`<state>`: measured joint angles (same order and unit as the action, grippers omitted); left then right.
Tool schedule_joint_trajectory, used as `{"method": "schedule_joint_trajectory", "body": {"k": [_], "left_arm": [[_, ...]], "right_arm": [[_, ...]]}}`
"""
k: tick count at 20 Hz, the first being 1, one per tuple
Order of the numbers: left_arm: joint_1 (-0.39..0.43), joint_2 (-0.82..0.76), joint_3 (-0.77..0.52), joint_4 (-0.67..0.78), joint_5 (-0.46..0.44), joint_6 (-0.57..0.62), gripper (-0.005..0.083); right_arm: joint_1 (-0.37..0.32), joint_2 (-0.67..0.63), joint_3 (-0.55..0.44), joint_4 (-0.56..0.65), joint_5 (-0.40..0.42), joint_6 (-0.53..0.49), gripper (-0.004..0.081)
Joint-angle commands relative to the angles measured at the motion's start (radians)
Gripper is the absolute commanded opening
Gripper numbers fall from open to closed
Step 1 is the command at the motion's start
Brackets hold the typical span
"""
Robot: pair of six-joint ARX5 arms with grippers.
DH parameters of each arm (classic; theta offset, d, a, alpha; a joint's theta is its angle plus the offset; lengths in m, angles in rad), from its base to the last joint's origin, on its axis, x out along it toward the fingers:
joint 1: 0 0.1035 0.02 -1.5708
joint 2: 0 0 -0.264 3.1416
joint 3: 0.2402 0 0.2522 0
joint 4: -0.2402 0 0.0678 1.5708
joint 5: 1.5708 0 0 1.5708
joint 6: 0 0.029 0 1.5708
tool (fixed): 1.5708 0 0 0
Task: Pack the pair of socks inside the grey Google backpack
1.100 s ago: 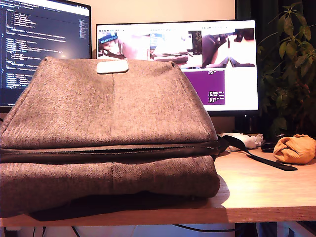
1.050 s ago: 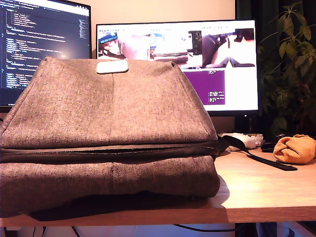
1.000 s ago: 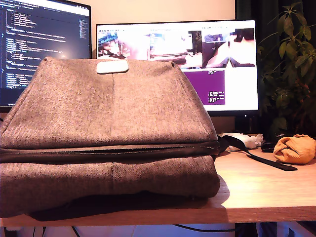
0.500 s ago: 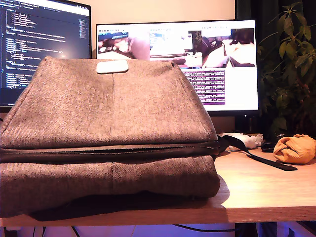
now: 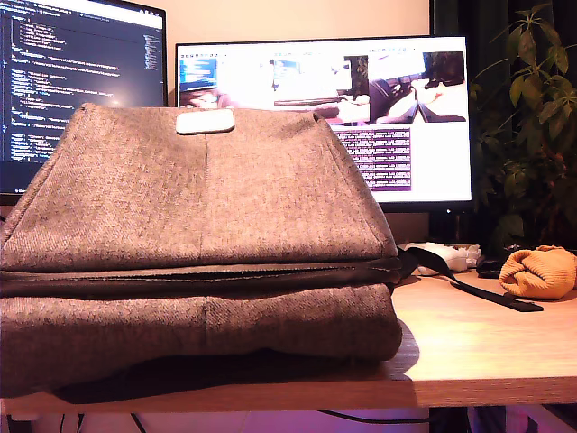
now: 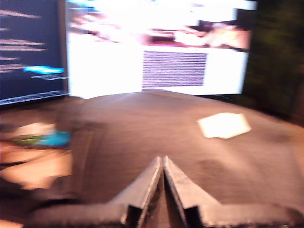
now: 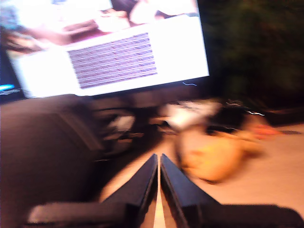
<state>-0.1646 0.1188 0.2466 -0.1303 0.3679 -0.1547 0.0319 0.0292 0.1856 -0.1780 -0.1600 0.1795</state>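
Backpack [image 5: 198, 244] fills the exterior view, lying flat on the wooden desk [image 5: 487, 343], long axis running across the picture, its pale patch [image 5: 205, 121] up top with no writing I can read. Same spot as half a second ago; only the white monitor [image 5: 397, 117] behind it has changed its thumbnails. Code lines on the dark monitor [image 5: 81, 63] are too small to read. The pair of socks [image 5: 539, 271] sits at the exterior view's right edge, well apart from the bag, beside a black strap [image 5: 478, 287]. Over to the first wrist view, blurred: my first gripper [image 6: 163, 166] has its fingertips pressed together, empty, above the grey fabric, with the patch [image 6: 223, 125] near. Second wrist view, also blurred: my second gripper [image 7: 158, 164] is pressed together too, holding nothing, the orange bundle [image 7: 218, 159] just beyond it.
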Motion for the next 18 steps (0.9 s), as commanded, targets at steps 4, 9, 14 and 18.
{"method": "schedule_joint_trajectory", "body": {"k": [4,9,14,18], "left_arm": [[-0.063,0.159,0.172,-0.191,0.075,0.157,-0.0019],[-0.112,0.253,0.223,-0.208,0.109,0.241,-0.0019],[-0.158,0.309,0.229,-0.209,0.162,0.242,0.0247],[-0.159,0.384,0.237,-0.183,0.042,0.233,0.0747]], "right_arm": [[0.057,0.115,0.13,-0.128,-0.206,-0.028,-0.0012],[0.134,0.33,0.313,-0.288,-0.314,-0.154,-0.0012],[0.207,0.541,0.418,-0.299,-0.313,-0.2,-0.0012],[0.248,0.624,0.425,-0.284,-0.313,-0.234,-0.0012]]}}
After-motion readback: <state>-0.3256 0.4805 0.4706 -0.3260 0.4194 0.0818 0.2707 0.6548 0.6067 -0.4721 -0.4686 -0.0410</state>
